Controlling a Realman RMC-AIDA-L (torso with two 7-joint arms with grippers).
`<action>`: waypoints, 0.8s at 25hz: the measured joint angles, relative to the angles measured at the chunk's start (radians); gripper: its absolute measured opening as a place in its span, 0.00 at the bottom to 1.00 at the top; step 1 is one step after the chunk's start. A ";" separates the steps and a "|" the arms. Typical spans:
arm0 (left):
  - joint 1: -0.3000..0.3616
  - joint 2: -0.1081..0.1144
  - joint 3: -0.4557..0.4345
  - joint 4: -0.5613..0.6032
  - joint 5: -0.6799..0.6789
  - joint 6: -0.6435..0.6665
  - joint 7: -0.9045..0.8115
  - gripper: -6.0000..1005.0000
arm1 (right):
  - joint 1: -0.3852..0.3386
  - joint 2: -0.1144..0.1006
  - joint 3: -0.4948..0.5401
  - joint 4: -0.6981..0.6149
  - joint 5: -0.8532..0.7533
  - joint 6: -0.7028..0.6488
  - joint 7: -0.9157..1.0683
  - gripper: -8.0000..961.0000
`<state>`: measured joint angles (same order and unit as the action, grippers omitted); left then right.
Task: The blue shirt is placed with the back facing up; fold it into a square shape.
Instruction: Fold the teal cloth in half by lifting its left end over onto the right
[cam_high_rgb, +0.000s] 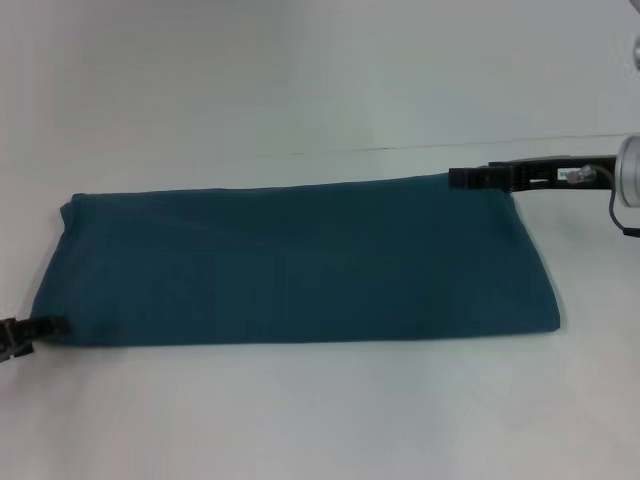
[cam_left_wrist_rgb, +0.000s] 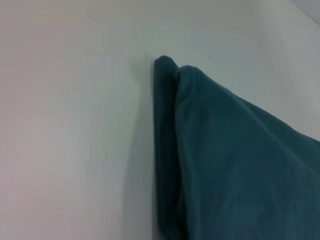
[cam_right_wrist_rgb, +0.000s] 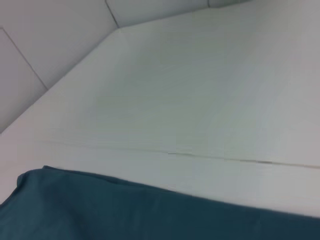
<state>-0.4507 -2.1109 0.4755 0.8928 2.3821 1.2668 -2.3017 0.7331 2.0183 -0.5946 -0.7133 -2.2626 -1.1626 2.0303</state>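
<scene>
Across the middle of the white table (cam_high_rgb: 320, 420), the blue shirt (cam_high_rgb: 300, 262) is lying folded into a long horizontal band, plain side showing. At its near left corner the left gripper (cam_high_rgb: 48, 328) is sitting low against the cloth edge; whether its fingers are pinching fabric cannot be told. At the far right corner the right gripper (cam_high_rgb: 458, 178) is reaching in level with the table, its tip touching the shirt's top edge; its finger spread cannot be told either. A layered fold is showing in the left wrist view.

Head looks down; both wrists skim the blue shirt (cam_high_rgb: 300, 265).
</scene>
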 joint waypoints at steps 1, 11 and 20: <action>-0.004 0.001 0.002 -0.008 0.000 -0.007 0.000 0.67 | 0.002 0.001 -0.001 0.000 0.000 0.001 -0.002 0.87; -0.027 0.005 0.007 -0.059 0.000 -0.045 -0.001 0.88 | -0.012 -0.009 0.003 0.000 0.033 -0.019 -0.003 0.87; -0.053 0.011 0.012 -0.091 0.014 -0.071 -0.001 0.89 | -0.014 -0.012 0.001 -0.001 0.040 -0.025 -0.005 0.87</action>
<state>-0.5032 -2.0994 0.4875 0.8017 2.3965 1.1954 -2.3026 0.7194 2.0063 -0.5936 -0.7148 -2.2226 -1.1875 2.0258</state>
